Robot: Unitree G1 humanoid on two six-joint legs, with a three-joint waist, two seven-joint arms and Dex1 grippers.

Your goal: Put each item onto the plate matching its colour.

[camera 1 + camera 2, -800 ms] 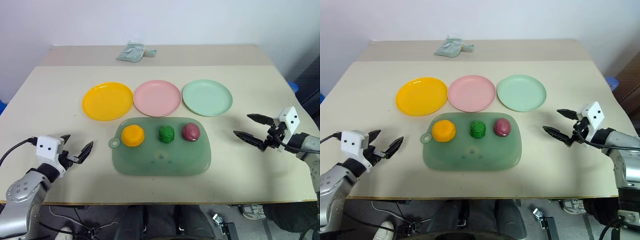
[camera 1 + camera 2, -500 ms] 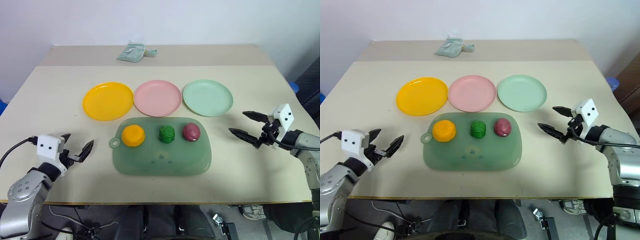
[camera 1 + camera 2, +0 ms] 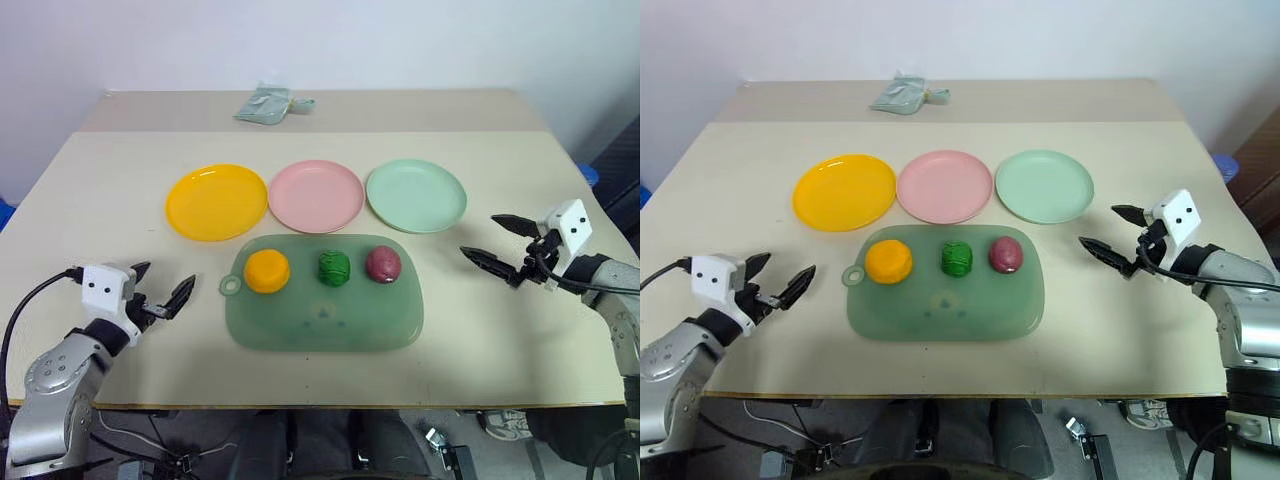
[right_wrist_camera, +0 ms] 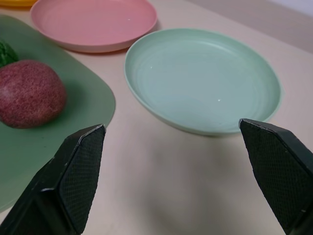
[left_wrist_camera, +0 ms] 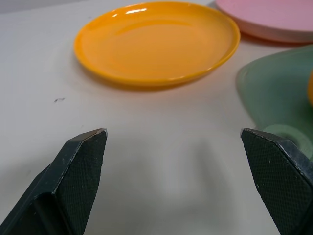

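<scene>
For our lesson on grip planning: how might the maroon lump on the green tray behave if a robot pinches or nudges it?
The maroon lump looks rounded, so a nudge would probably roll it across the smooth tray. Its matte, speckled surface suggests decent grip. It looks small, so likely light.

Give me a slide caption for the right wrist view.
Open right gripper facing the empty mint green plate, maroon item on the green tray nearby.

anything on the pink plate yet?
No, the pink plate is bare; all three lumps sit on the green tray.
</scene>
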